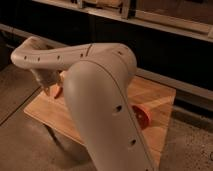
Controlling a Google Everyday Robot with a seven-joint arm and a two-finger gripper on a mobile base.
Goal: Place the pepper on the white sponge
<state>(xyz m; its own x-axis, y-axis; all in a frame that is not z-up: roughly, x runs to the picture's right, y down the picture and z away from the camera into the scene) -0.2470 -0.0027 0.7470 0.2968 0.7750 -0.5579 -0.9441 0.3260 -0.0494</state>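
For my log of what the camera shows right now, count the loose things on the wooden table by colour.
Red: 1, a round thing just right of the arm.
Orange: 1, a small thing beside the claw, at the table's left end.
Total: 2. The arm hides much of the tabletop, so there may be more.
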